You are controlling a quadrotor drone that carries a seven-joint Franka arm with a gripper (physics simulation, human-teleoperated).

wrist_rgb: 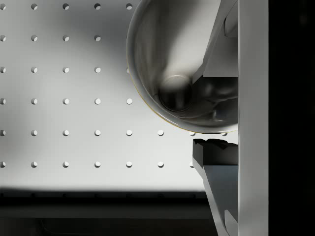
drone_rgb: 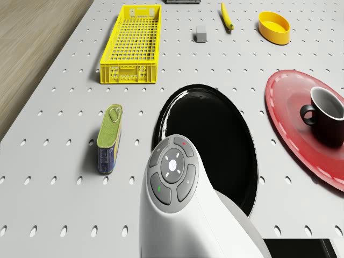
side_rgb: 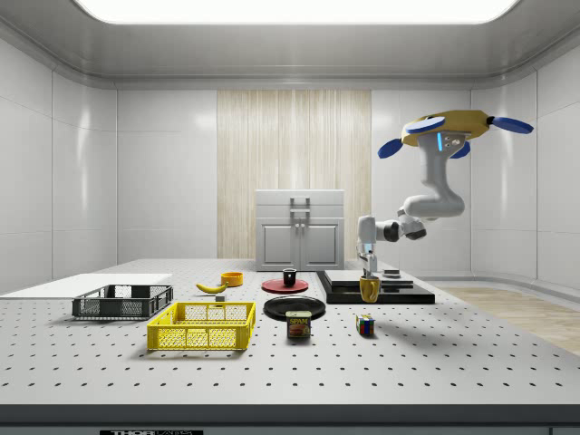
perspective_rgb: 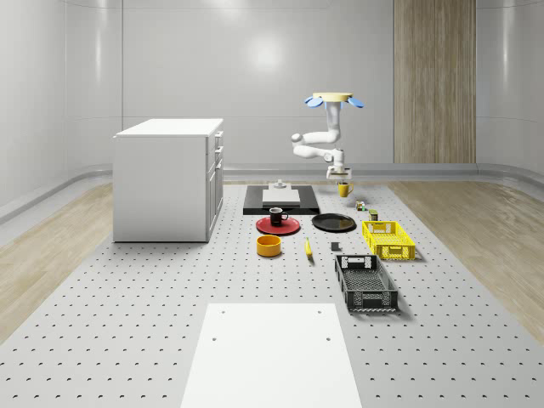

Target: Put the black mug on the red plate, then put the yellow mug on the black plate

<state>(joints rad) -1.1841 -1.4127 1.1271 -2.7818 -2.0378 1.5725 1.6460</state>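
Hovering, the drone [side_rgb: 458, 130] bends its arm down, end effector [side_rgb: 369, 274] gripping the yellow mug [side_rgb: 369, 289].

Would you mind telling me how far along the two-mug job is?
Done: the black mug stands on the red plate. In hand: the hovering drone has its gripper shut on the yellow mug, lifted beside the black plate. Left: setting it down there.

White arm under a yellow drone

The drone [side_rgb: 458, 127] has a yellow disc body, blue rotors; the arm [side_rgb: 426, 201] is glossy white, apparently grey-jointed.
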